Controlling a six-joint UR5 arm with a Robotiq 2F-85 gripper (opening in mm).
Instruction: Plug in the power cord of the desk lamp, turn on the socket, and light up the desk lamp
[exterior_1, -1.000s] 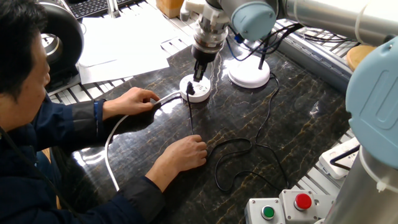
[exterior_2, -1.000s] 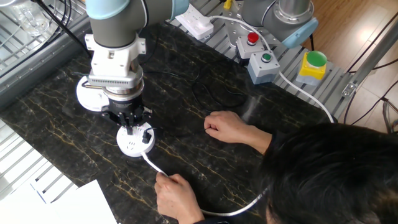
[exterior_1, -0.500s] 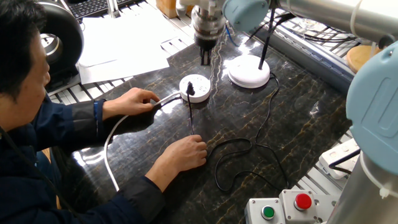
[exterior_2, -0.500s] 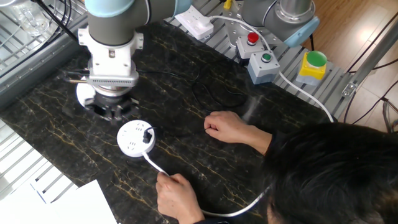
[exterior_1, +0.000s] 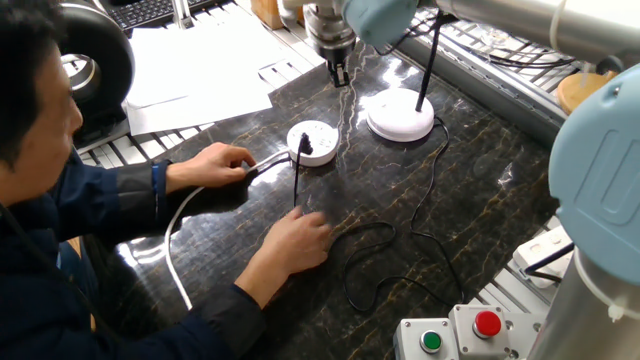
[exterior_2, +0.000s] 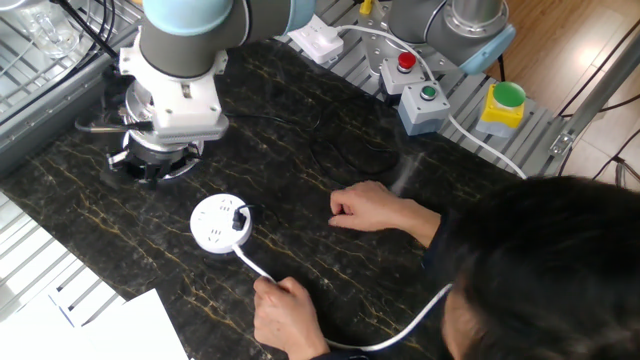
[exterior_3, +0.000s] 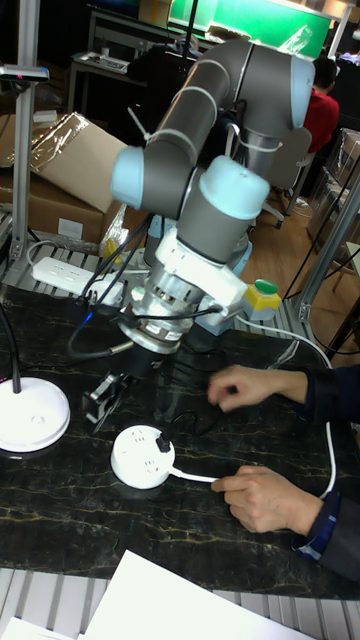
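Fingers (exterior_3: 103, 398) hang empty above the counter (exterior_1: 450, 190), between the socket (exterior_3: 142, 458) and the desk lamp (exterior_1: 401, 115); they look nearly closed, though I cannot tell for sure. The socket sits near the middle of the counter with the small black plug of the power cord (exterior_1: 297, 180) seated in its top. A person's hand (exterior_1: 213, 163) holds the thick white cable (exterior_1: 180, 240) just beside the socket, and the other hand (exterior_1: 292, 242) rests on the power cord. Judging from this, the desk lamp comes next. A press off centre could push the lamp sideways.
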